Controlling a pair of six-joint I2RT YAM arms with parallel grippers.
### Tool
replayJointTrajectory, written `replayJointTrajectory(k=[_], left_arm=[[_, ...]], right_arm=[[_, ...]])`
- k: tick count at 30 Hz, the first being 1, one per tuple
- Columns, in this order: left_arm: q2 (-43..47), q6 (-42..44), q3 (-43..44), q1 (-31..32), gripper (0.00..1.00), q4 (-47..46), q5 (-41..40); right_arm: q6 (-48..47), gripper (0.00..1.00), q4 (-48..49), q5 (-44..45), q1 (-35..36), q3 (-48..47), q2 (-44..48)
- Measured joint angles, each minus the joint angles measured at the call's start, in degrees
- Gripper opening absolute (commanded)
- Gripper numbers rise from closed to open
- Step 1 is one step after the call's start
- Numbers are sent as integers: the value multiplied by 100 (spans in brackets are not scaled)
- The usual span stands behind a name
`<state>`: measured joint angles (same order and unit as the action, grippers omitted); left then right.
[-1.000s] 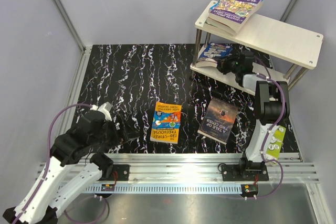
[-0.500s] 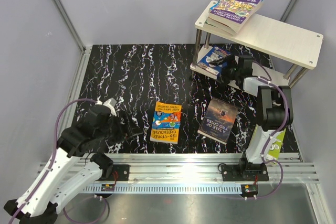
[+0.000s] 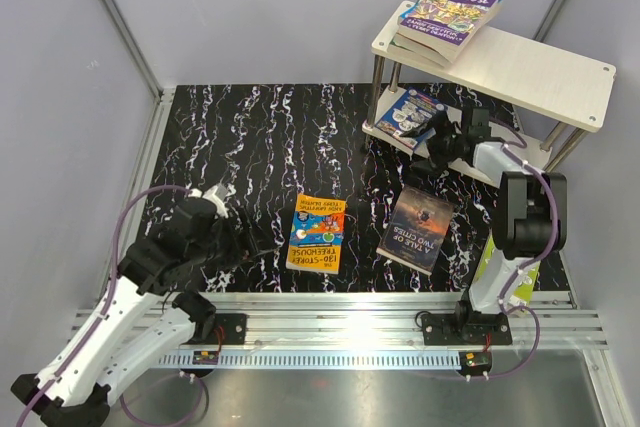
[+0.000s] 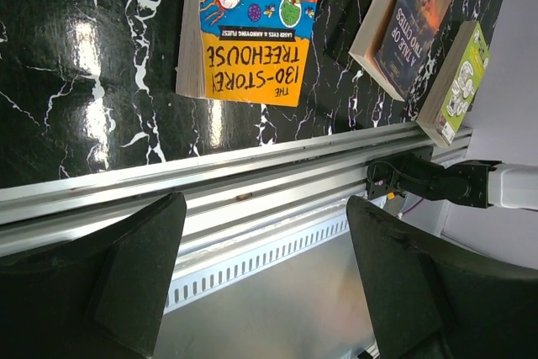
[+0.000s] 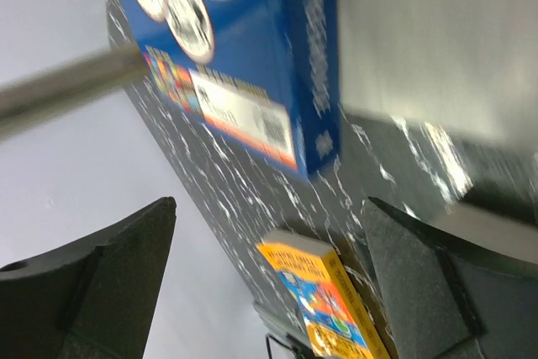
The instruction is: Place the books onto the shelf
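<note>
A blue book (image 3: 410, 111) lies flat on the lower board of the shelf (image 3: 545, 75), upper right of the overhead view, beneath a stack of books (image 3: 448, 19). The right gripper (image 3: 438, 135) hangs beside it, jaws wide and empty, so the board alone carries it. Mid-frame, an orange book (image 3: 316, 233) and a dark book (image 3: 416, 229) lie on the table (image 3: 230, 137). The left gripper (image 3: 243, 244), spread and empty, faces the orange one, probably the next pick.

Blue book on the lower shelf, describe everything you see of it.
The blue book is a paperback showing white cartoon shapes and a barcode label. It lies flat on the shelf's lower board, one corner jutting past the edge, beside a metal post. The open right gripper is near, not gripping it.
</note>
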<state>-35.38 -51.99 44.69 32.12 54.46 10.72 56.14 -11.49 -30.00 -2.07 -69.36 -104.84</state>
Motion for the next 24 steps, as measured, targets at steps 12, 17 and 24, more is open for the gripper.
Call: replayJointTrajectory(k=[12, 17, 24], left_arm=[[-1445, 232, -820, 0, 83, -1355, 129], [-2767, 476, -846, 0, 82, -2223, 155], [-4516, 765, -575, -17, 78, -3095, 365]], right_arm=[[-138, 100, 238, -236, 2334, 2326, 1733], [227, 100, 636, -238, 3099, 3093, 1827], [262, 100, 680, -240, 3077, 3228, 1637]])
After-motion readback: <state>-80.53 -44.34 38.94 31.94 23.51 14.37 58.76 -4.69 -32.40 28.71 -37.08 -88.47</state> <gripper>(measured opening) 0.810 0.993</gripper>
